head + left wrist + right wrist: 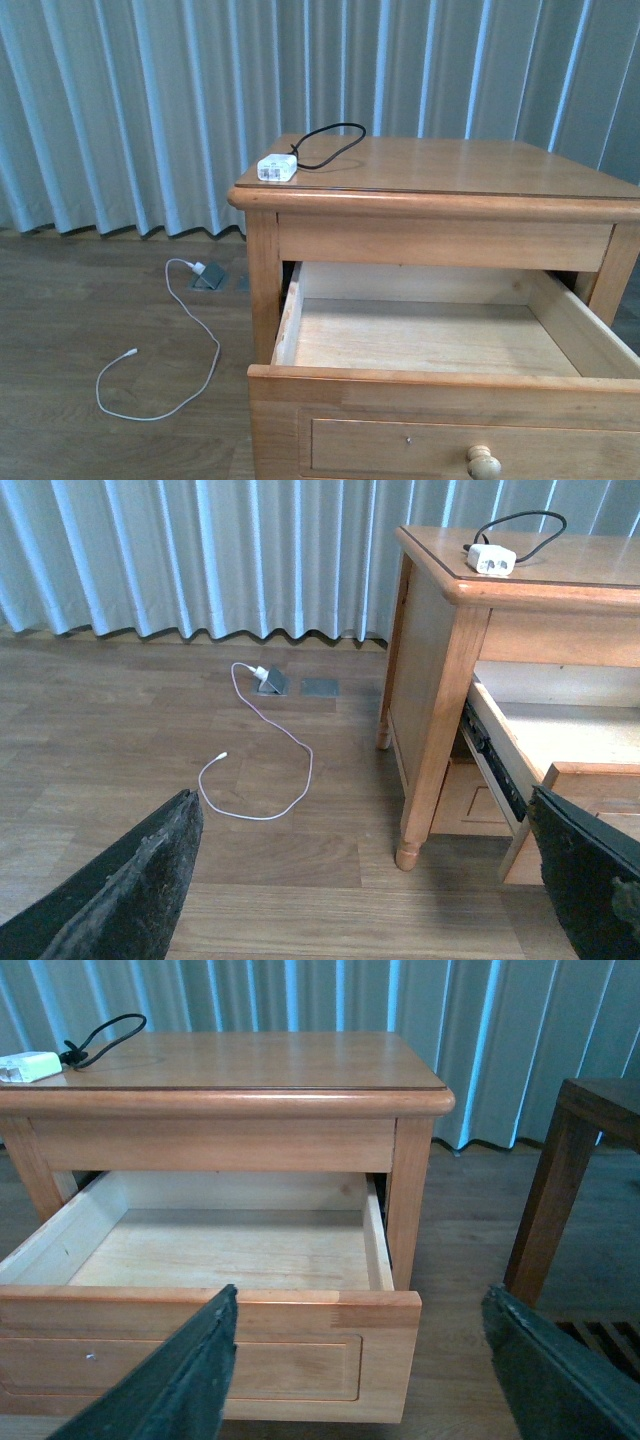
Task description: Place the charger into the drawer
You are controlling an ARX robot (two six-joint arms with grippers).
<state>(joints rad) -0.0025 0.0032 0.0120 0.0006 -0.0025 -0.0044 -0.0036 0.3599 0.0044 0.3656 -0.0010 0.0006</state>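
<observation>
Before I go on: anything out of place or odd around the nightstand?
Only the white cable, sprawled in a loose loop on the floor left of the nightstand, from a floor socket. The charger sits on top near the front left corner; the drawer stands open, empty.

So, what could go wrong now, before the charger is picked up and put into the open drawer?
1. The charger lies close to the left front corner of the tabletop; a clumsy approach might push it off onto the floor.
2. Its black cable loops behind it, so it may drag or hang over the drawer rim after release.
3. The drawer stands pulled out below the top; a lowering arm could bump its front.
</observation>
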